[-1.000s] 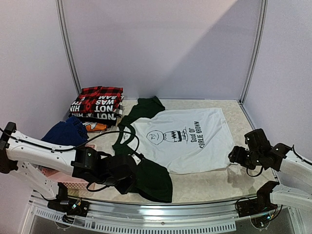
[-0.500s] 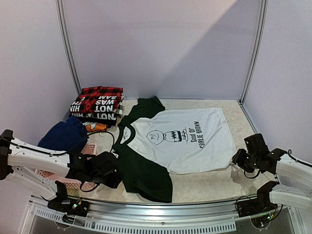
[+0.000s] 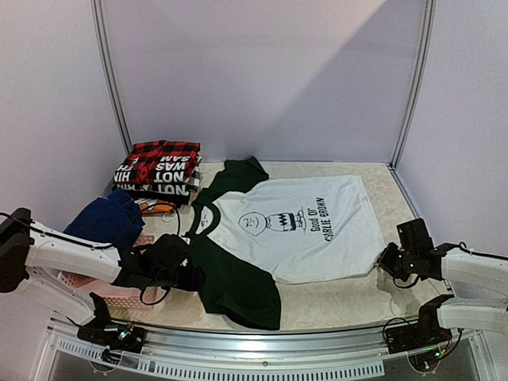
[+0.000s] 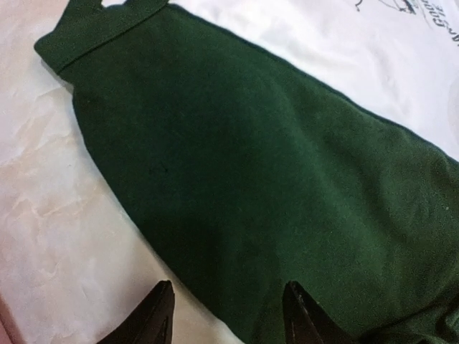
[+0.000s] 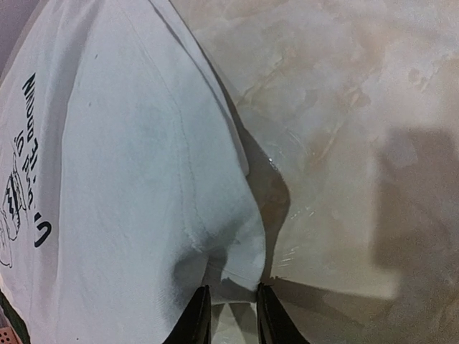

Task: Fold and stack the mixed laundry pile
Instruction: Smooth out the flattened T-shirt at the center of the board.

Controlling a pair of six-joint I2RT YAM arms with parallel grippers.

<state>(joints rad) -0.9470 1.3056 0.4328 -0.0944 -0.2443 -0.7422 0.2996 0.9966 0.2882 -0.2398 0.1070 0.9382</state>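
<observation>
Right now, left gripper [image 4: 228,320]: fingers spread and holding nothing. The tips straddle the outer edge of the dark green sleeve [image 4: 251,179], one tip over bare marble table [image 4: 50,215], the other over green cloth.

Right gripper [image 5: 229,315]: fingers drawn close together at the hem corner of the white T-shirt [image 3: 309,230]. The cloth puckers into a small fold right at the tips. I read that as a pinch on the hem, though the contact itself sits at the very bottom edge of the wrist view and is hard to confirm.

White T-shirt: spread flat, print side up, black cartoon face and lettering showing. Collar end toward my left arm, hem end toward my right. Both sleeves dark green; the far one lies spread at the T-shirt's back corner.

Folded stack [image 3: 159,171]: beyond the T-shirt's collar end, close to it, red-and-black plaid on top, black pieces with white lettering under it.

Navy garment [image 3: 107,218]: heaped to the left of the collar end, on the pink basket [image 3: 119,294]. A scrap of orange shows between heap and stack.
</observation>
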